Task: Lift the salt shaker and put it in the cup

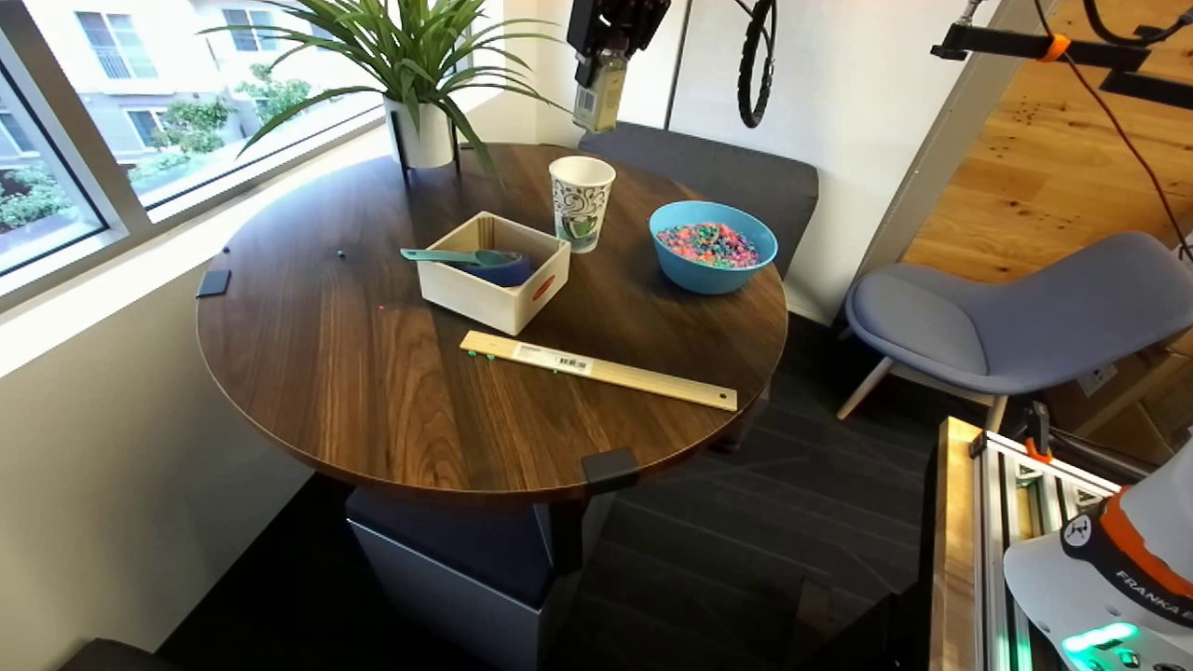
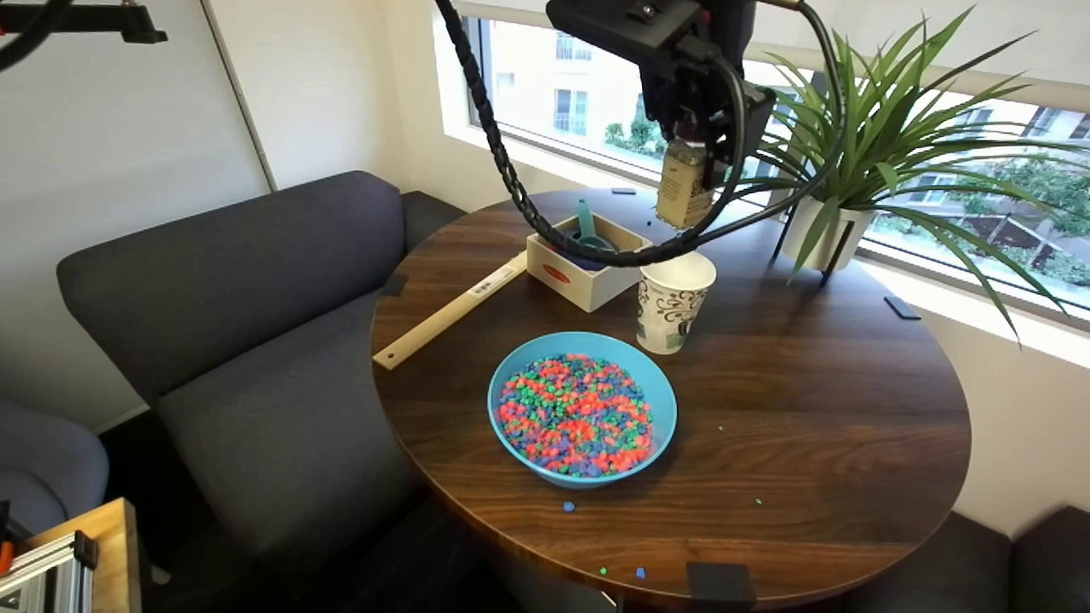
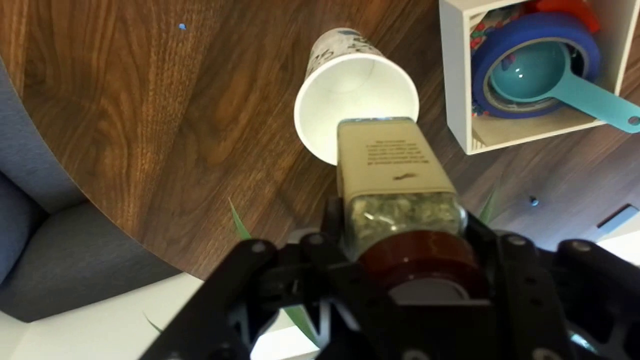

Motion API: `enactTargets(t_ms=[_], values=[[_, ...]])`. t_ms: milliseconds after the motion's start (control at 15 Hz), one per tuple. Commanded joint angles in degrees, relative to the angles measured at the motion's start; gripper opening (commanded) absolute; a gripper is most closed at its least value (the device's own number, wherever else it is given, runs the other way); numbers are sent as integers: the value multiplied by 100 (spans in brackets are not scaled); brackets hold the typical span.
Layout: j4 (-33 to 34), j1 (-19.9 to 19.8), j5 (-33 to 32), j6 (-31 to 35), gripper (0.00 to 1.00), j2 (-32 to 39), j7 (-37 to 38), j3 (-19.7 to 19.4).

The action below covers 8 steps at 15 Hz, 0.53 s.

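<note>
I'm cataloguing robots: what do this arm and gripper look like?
The gripper is black and jointed; a black braided cable loops nearby. The arm base is white, with an orange stripe, black FRANKA band and green lights.

"FRANKA E" stands on the white arm [image 1: 1049, 578] at four o'clock in an exterior view, a round emblem [image 1: 1077, 531] at ten o'clock from it. A label [image 1: 545, 356] on the wooden strip [image 1: 601, 372] carries a barcode [image 1: 572, 363]. The red oval [image 1: 543, 287] on the box [image 1: 471, 296] and small print [image 3: 397, 152] on the salt shaker [image 3: 400, 192] are illegible.
</note>
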Motion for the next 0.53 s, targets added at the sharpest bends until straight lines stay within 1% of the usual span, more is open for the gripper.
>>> enactTargets(t_ms=[0,67,200,467], values=[[-412,144,-491,-46,26,-238,454,-110],[-386,137,-573,-157,26,-206,530,-98],[-459,76,-481,-29,26,-146,503,-61],[-302,-32,-16,340,26,125,310,35]])
